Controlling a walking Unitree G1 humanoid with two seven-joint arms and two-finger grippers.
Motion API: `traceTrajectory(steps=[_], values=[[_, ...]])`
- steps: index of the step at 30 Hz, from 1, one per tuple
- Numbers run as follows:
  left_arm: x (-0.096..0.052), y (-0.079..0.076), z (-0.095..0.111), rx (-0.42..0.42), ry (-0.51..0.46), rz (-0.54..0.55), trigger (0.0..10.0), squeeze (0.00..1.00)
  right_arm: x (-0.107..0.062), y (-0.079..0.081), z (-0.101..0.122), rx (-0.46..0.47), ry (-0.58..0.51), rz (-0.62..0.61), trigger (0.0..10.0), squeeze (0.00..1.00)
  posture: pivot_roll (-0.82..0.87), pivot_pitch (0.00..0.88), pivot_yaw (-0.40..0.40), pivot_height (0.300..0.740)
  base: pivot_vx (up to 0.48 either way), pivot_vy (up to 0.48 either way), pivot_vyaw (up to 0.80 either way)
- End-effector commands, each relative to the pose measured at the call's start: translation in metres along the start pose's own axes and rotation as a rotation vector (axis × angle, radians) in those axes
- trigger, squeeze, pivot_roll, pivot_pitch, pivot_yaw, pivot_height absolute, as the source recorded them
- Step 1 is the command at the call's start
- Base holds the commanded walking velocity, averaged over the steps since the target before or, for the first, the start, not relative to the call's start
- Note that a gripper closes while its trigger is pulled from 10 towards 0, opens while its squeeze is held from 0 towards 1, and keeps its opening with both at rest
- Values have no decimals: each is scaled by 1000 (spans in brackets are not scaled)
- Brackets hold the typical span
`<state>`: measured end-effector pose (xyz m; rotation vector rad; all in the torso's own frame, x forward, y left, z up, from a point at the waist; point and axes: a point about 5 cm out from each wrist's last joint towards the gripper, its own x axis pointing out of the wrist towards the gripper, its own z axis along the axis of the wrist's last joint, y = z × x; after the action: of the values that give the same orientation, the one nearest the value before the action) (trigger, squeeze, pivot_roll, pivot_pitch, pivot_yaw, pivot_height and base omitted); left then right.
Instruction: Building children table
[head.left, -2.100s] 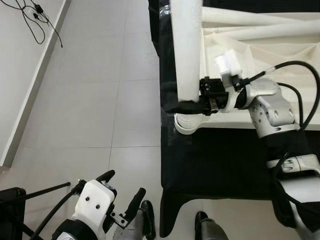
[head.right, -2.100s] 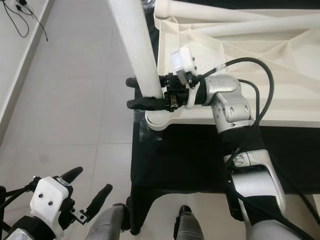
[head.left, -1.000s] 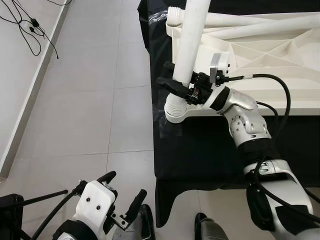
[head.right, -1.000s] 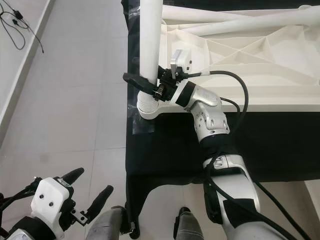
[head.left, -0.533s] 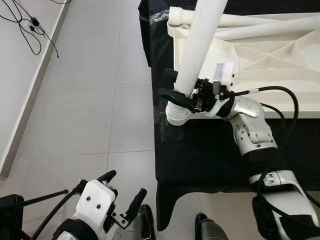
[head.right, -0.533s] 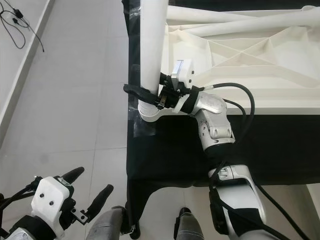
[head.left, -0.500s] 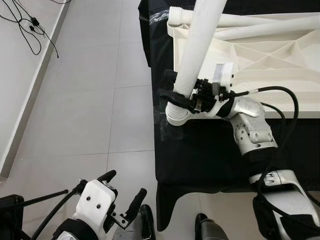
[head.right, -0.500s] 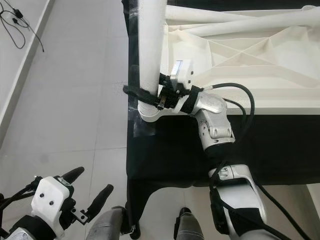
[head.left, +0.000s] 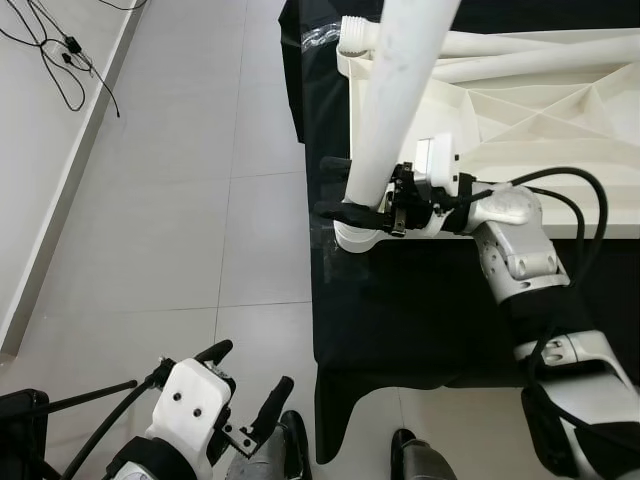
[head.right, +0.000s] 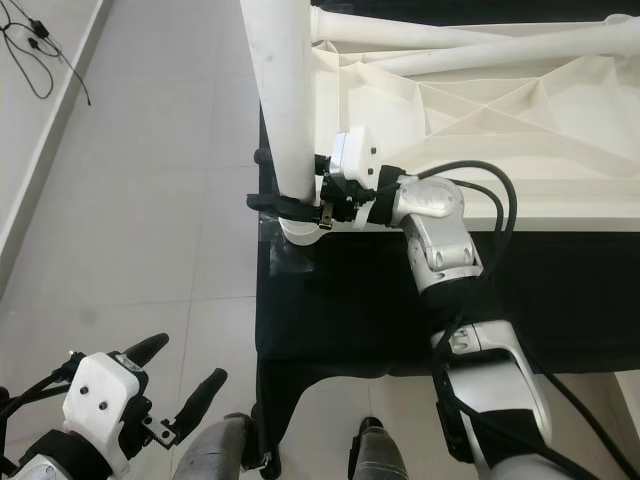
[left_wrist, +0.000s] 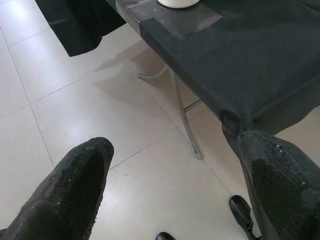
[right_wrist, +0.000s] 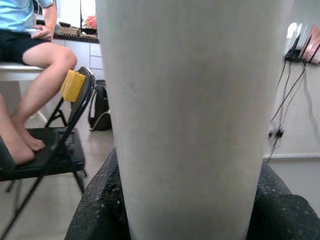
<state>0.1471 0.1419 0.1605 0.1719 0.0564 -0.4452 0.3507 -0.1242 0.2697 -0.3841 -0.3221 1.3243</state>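
A white children's table top (head.left: 520, 110) lies upside down on a black-covered table (head.left: 420, 320). One white table leg (head.left: 395, 90) stands slightly tilted in the threaded corner socket (head.left: 355, 238). My right gripper (head.left: 345, 190) is shut on this leg just above the socket. In the right wrist view the leg (right_wrist: 190, 115) sits between the two black fingers (right_wrist: 97, 205). Two more legs (head.left: 540, 60) lie across the table top. My left gripper (head.left: 245, 372) hangs open and holds nothing, low at the left over the floor (left_wrist: 150, 130).
Pale tiled floor (head.left: 150, 200) spreads to the left, with black cables (head.left: 60, 50) near the wall. A metal table leg (left_wrist: 185, 120) stands under the cloth's corner. A person sits with a bare foot on a black folding chair (right_wrist: 60, 145) beyond the leg. My feet (head.left: 295, 430) are by the table's edge.
My right gripper stays clamped on the leg. Its wrist has turned a little and the leg's lean has shifted slightly. The left arm has not moved.
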Motion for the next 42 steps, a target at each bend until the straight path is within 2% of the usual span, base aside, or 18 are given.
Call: traceTrajectory(steps=[1, 5, 11, 14, 16, 17, 22, 31, 42], values=[[-3, 1, -7, -6, 39, 7, 10000, 0, -9, 21, -59, 248, 236, 12, 10000, 0, 77, 340, 95, 740, 0, 0, 0], [-3, 1, -7, -6, 40, 6, 10000, 0, -5, 14, -67, 299, 318, -54, 10000, 0, 79, 342, 96, 740, 0, 0, 0], [-4, 1, -7, -6, 41, 7, 10000, 0, -2, 15, -69, 326, 279, -60, 10000, 0, 84, 342, 94, 740, 0, 0, 0], [-5, 0, -7, -7, 43, 6, 10000, 0, -2, 24, -67, 319, 211, 55, 10000, 0, 86, 342, 101, 740, 0, 0, 0], [-5, 0, -7, -7, 43, 6, 10000, 0, -2, 24, -67, 319, 211, 55, 10000, 0, 86, 342, 101, 740, 0, 0, 0], [-6, 0, -7, -9, 45, 1, 10000, 0, 0, 26, -63, 353, 138, 123, 10000, 0, 89, 341, 102, 740, 0, 0, 0], [-7, -1, -7, -9, 48, -1, 10000, 0, 3, 22, -59, 394, 59, 154, 10000, 0, 100, 342, 102, 740, 0, 0, 0], [-11, -2, -6, -8, 56, -3, 10000, 0, 8, 22, -60, 421, 18, 184, 10000, 0, 113, 348, 109, 740, 0, 0, 0], [-10, -1, -7, -6, 58, -3, 10000, 0, 7, 25, -62, 376, 55, 212, 10000, 0, 109, 348, 107, 740, 0, 0, 0]])
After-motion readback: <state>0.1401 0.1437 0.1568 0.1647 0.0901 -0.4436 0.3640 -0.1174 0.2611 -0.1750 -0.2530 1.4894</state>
